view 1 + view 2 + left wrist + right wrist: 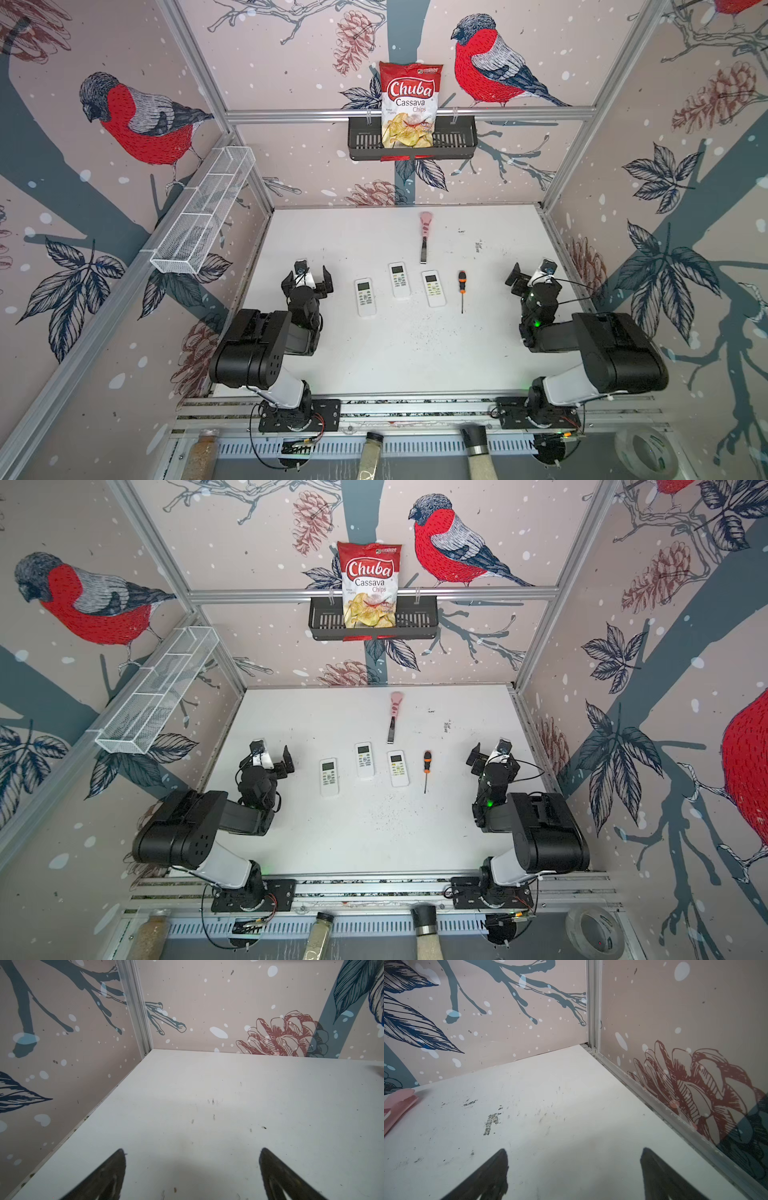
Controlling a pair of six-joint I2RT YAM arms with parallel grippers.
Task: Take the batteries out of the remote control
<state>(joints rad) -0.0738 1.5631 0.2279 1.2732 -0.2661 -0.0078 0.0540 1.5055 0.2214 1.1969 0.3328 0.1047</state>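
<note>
Three white remote controls lie face up in a row mid-table in both top views: one on the left (pixel 365 297) (pixel 329 777), one in the middle (pixel 400 280) (pixel 365 759), one on the right (pixel 433 288) (pixel 398 768). The batteries are hidden. My left gripper (pixel 307 279) (pixel 266 759) stands open left of the row, apart from it. The right gripper (pixel 534 277) (pixel 494 757) stands open at the right side. In the left wrist view (pixel 192 1151) and the right wrist view (pixel 574 1151) each gripper's jaws are spread over bare white table with nothing between them.
An orange-and-black screwdriver (pixel 461 286) (pixel 426 766) lies right of the remotes. A pink-handled scraper (pixel 424 237) (pixel 398 1105) lies behind them. A chips bag (pixel 409 104) sits in a black basket (pixel 457 141) on the back wall. A white wire basket (pixel 203 212) hangs on the left wall.
</note>
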